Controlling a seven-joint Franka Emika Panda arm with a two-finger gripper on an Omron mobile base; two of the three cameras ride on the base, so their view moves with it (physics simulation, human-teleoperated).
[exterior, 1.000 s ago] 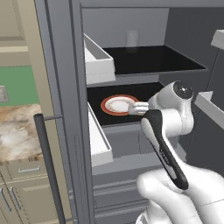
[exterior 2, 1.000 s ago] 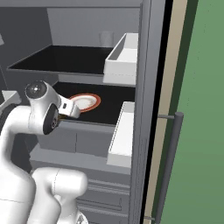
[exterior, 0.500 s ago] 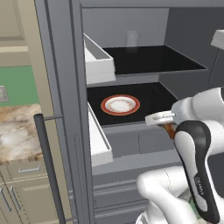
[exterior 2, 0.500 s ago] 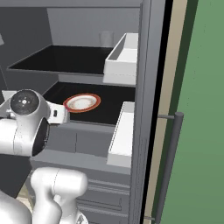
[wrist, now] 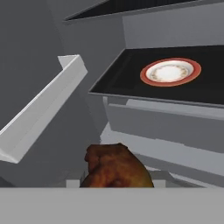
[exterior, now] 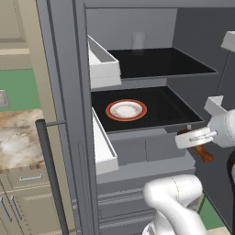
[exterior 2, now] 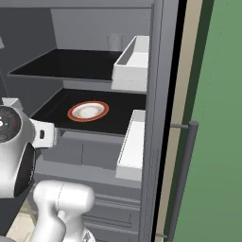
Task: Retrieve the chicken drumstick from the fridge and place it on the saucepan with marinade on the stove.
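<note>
The chicken drumstick (wrist: 116, 168), an orange-brown lump, fills the bottom middle of the hand view between my fingers. From the left base it hangs as an orange-red piece (exterior: 203, 153) under my gripper (exterior: 195, 142), which is shut on it, out in front of the open fridge (exterior: 69, 92) and to the right of its lower shelf. My white arm stands at the left edge of the right base view, before the fridge (exterior 2: 160, 118). The saucepan, the marinade and the stove are out of view.
A red-rimmed white plate (exterior: 126, 110) (exterior 2: 88, 111) (wrist: 170, 72) lies bare on the lower shelf. A pale cup (exterior: 137, 40) stands on the upper shelf. White door bins (exterior: 103, 64) (exterior 2: 132, 142) jut out beside the shelves. A marble counter (exterior: 18, 137) lies left.
My gripper has drawn back from the plate, out of the fridge and lower to the right in the left base view, with the drumstick in it. The plate is left bare.
</note>
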